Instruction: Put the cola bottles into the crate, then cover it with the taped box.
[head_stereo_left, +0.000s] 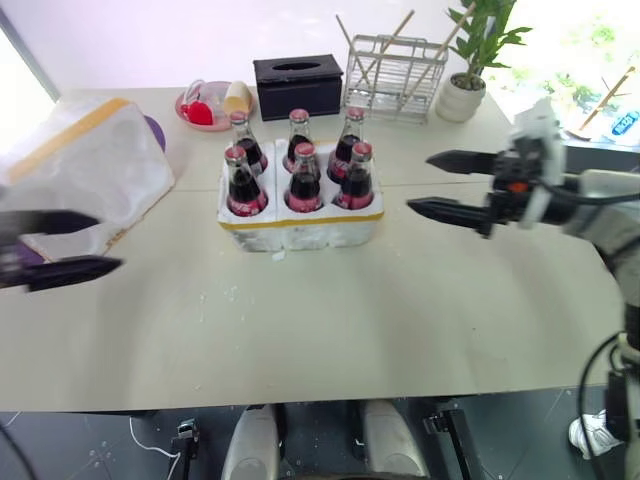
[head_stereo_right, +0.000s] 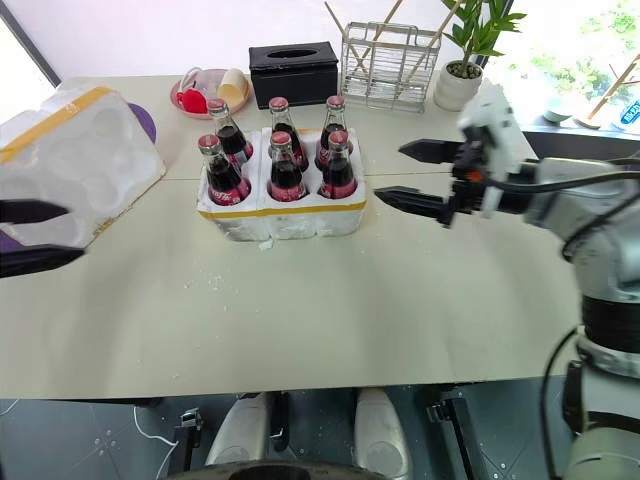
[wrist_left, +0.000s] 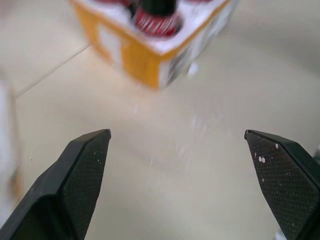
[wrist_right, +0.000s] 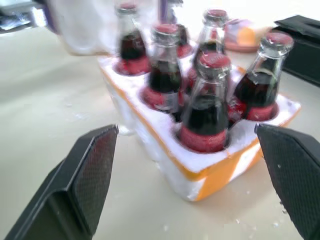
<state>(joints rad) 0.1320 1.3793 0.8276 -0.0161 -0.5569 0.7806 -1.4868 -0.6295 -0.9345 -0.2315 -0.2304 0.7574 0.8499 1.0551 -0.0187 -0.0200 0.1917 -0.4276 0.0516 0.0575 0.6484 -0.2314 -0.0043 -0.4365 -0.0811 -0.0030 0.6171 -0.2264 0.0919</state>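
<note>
A: Where are the cola bottles (head_stereo_left: 300, 170) sitting?

B: All 6 are standing upright in the round wells of the crate (head_stereo_left: 300, 222), in 2 rows of 3. They are small glass bottles with dark cola showing through, red labels wrapping the lower bodies and red caps topping the narrow necks.

A: And the crate itself?

B: It is resting near the middle of the pale, smooth table (head_stereo_left: 330, 330). It is a low block of white styrofoam, grainy at the edges, with a thin yellow tape band running around its side. Small white crumbs are lying on the table in front of it.

A: Where is the taped box (head_stereo_right: 75, 160) lying?

B: It is sitting on the table to the robot's left of the crate, apart from it, tilted so that its moulded hollows are facing up. It is a bulkier white styrofoam shell with a wide yellow tape band crossing it.

A: What are the claws doing?

B: The left gripper (head_stereo_left: 60, 245) is hanging at the left edge in front of the taped box, its 2 black tapered fingers spread wide and gripping nothing. The right gripper (head_stereo_left: 440, 185) is hovering just right of the crate, pointing toward it, fingers also spread wide and empty. In the right wrist view the finger pads (wrist_right: 95, 170) are showing a fine cross-hatched texture.

A: Anything behind the crate?

B: A black rectangular tissue box (head_stereo_left: 297, 85), a wire rack (head_stereo_left: 395, 75) and a potted plant (head_stereo_left: 475, 60) are standing along the far edge.
</note>
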